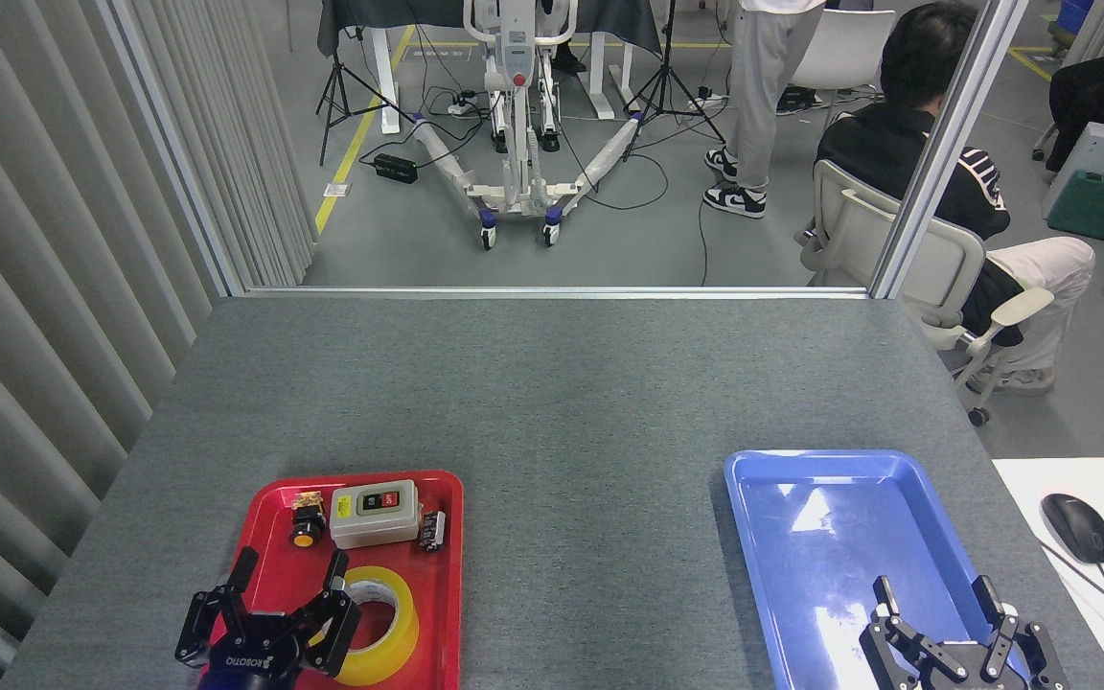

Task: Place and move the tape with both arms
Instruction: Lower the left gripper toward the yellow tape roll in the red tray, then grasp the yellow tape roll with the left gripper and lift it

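Black left hand (288, 594) hovers with fingers apart just beside the tape (375, 623), which lies flat in the red tray (451, 575). I judge the grasp is not yet made; next it must close on the roll's wall. The tray also holds a switch box (375, 513) and a push button (304, 525). Right hand (935, 613) waits spread over the empty blue tray (753, 517).

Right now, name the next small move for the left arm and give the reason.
Probably shift the left gripper a little right and lower it over the tape roll. Its fingers are spread open above the red tray, one finger already over the roll's left edge, nothing held. The blue tray is empty, with the right gripper open over it.
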Controlling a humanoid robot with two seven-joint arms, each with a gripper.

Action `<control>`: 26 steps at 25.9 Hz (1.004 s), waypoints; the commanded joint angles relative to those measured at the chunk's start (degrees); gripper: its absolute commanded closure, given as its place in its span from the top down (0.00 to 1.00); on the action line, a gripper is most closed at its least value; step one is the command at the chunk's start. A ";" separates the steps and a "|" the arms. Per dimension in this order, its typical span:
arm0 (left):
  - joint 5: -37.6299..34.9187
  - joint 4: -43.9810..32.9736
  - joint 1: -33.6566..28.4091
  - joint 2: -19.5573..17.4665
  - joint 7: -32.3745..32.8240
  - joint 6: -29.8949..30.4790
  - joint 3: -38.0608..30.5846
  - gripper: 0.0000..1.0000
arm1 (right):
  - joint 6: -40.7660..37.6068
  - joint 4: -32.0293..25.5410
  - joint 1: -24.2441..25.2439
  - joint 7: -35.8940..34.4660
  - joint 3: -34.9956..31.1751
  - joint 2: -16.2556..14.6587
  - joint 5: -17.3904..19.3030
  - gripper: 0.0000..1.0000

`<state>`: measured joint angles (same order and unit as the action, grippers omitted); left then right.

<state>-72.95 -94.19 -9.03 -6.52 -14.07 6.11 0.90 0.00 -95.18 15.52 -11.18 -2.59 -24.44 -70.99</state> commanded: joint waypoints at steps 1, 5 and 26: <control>0.27 -0.20 -0.28 -0.51 -0.34 0.22 -0.02 0.99 | 0.08 -0.01 -0.05 -0.33 -0.04 0.01 0.06 1.00; 2.03 -0.55 -0.46 -1.22 0.10 0.74 -0.02 0.99 | 0.08 -0.01 0.04 -0.33 -0.04 -0.08 0.15 1.00; 2.38 -4.86 0.68 -0.69 19.26 2.41 0.25 0.99 | -0.09 0.08 0.22 -0.33 0.04 0.19 0.06 1.00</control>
<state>-70.64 -98.57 -8.73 -7.02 1.32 7.74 0.87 -0.10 -95.12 15.69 -11.53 -2.55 -24.26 -70.81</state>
